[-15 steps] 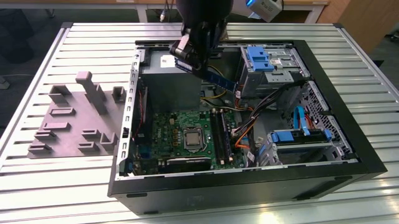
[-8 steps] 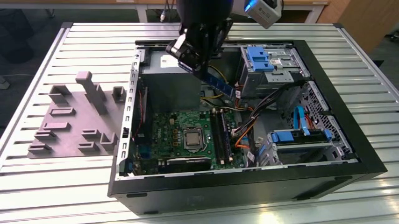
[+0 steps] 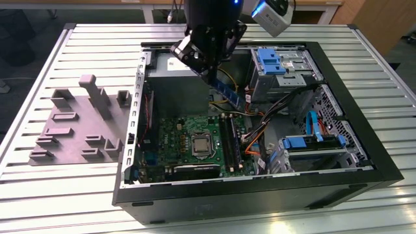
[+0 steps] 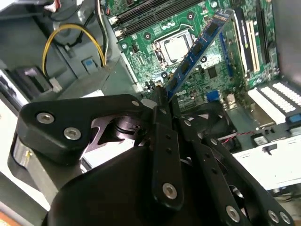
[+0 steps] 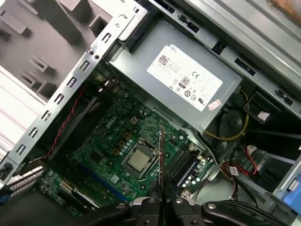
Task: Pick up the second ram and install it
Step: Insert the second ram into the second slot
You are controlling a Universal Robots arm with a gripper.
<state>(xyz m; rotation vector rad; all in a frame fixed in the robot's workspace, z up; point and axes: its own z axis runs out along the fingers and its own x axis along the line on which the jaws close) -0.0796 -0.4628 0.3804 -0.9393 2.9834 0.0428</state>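
Note:
My gripper [image 3: 213, 77] hangs over the open computer case, shut on the second ram [image 3: 228, 93], a thin blue-green strip slanting down from the fingertips above the motherboard [image 3: 170, 134]. In the second wrist view the ram [image 4: 197, 47] runs out from the gripper [image 4: 163, 96] over the silver processor [image 4: 176, 47]. In the first wrist view the ram [image 5: 160, 162] is seen edge-on, held by the gripper [image 5: 161, 203] between the processor [image 5: 138, 160] and the dark memory slots [image 5: 182, 165]. The ram is well above the slots [image 3: 231, 141] and touches nothing.
A grey plastic fixture [image 3: 78, 122] with upright blocks lies at the exterior view's left of the case. Inside the case are a grey power supply [image 5: 178, 80], blue drive cages [image 3: 276, 63] and bundles of cables [image 3: 260, 117]. The black case walls [image 3: 260, 190] ring the motherboard.

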